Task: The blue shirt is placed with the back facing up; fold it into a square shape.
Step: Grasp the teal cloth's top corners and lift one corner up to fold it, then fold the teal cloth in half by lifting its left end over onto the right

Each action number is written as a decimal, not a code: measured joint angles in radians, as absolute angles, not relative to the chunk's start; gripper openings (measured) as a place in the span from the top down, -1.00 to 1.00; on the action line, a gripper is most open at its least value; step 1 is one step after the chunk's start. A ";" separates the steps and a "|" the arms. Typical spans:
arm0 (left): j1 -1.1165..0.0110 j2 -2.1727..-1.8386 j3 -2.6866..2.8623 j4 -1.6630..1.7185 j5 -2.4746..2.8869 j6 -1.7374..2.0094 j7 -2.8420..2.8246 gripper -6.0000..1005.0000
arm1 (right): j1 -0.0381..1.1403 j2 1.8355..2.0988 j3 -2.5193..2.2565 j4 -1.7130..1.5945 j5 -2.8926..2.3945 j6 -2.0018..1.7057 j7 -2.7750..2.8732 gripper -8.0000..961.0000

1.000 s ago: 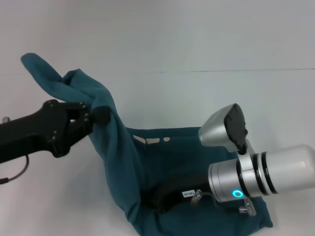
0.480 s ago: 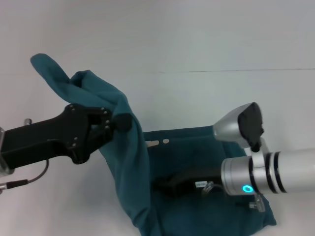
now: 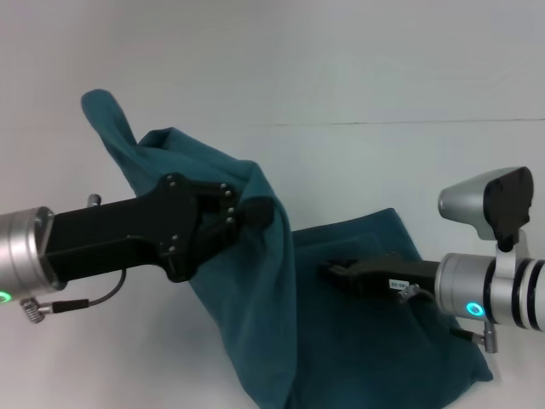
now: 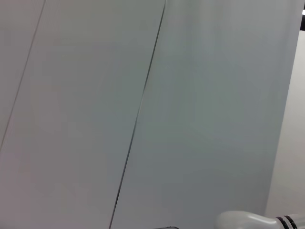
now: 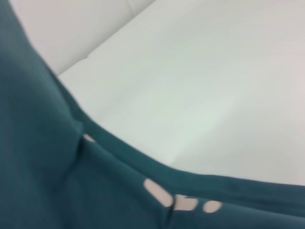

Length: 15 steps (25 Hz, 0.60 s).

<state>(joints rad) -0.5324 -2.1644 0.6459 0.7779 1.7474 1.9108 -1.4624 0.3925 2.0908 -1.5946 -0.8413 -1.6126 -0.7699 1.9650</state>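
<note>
Table point(image 3: 383, 77), white and wide, fills your head view. On it lies the blue shirt point(image 3: 366, 341), its lower part spread flat toward your right, while its left side is lifted into a tall draped fold. Your left claw point(image 3: 255, 213) reaches in from the left and is clenched on that raised fold, cloth hanging below it and a loose end standing up behind it. Your right claw point(image 3: 336, 273) rests low over the flat part of the shirt; you cannot tell whether it grips. White lettering point(image 5: 178, 200) shows on the cloth in your right wrist view.
</note>
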 joint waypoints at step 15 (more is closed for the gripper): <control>-0.618 -2.167 0.756 0.701 1.733 1.865 -1.441 0.81 | 0.337 2.099 -1.594 -0.868 -1.618 -0.613 1.964 0.66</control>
<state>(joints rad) -0.6180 -2.1673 0.7565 0.7008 1.7326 1.8651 -1.4411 0.3371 2.0987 -1.5935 -0.8683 -1.6183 -0.6128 1.9637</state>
